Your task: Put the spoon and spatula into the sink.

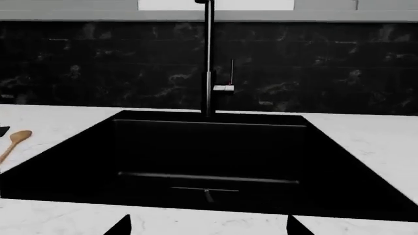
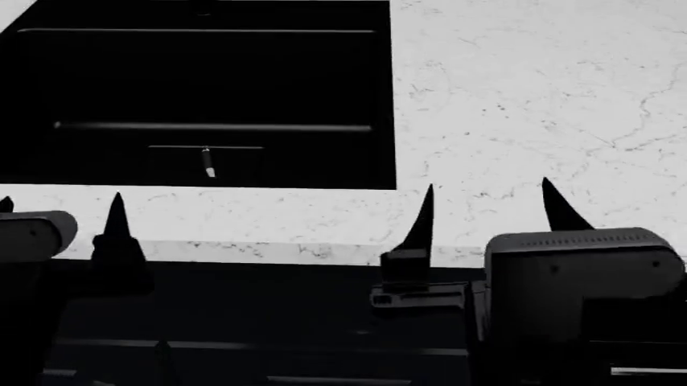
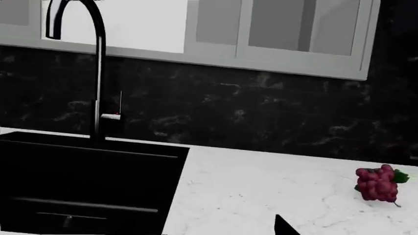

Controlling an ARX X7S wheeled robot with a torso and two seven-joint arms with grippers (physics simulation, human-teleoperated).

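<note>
Your left tool (image 2: 59, 211) and your right tool (image 2: 488, 201) both hover at the near edge of the bench (image 2: 536, 104). Each one has its pointed black fingers well apart, and nothing is between them. The left one is in front of the sink (image 2: 301, 173), and the right one is in front of the bare white marbled surface beside the sink.

The sink is a deep black basin set into the bench, with a stepped ledge inside. In the head view you see only a small pale drain piece (image 2: 208, 163) on its bottom. The black faucet (image 1: 209, 58) stands upright at the far edge of the basin, against the dark marbled back wall (image 1: 339, 68).

The spoon (image 1: 14, 143) is visible only in the left wrist view. It lies flat on the bench, outside the sink, near the side of the basin that is away from the right tool. Its oval bowl points toward the back wall. Just beside it, at the border of the picture, a small black corner (image 1: 3, 130) shows; you cannot tell what it belongs to. The spatula is not clearly visible in any view.

In the right wrist view, a bunch of red grapes (image 3: 379, 183) lies on the bench, well apart from the sink.
</note>
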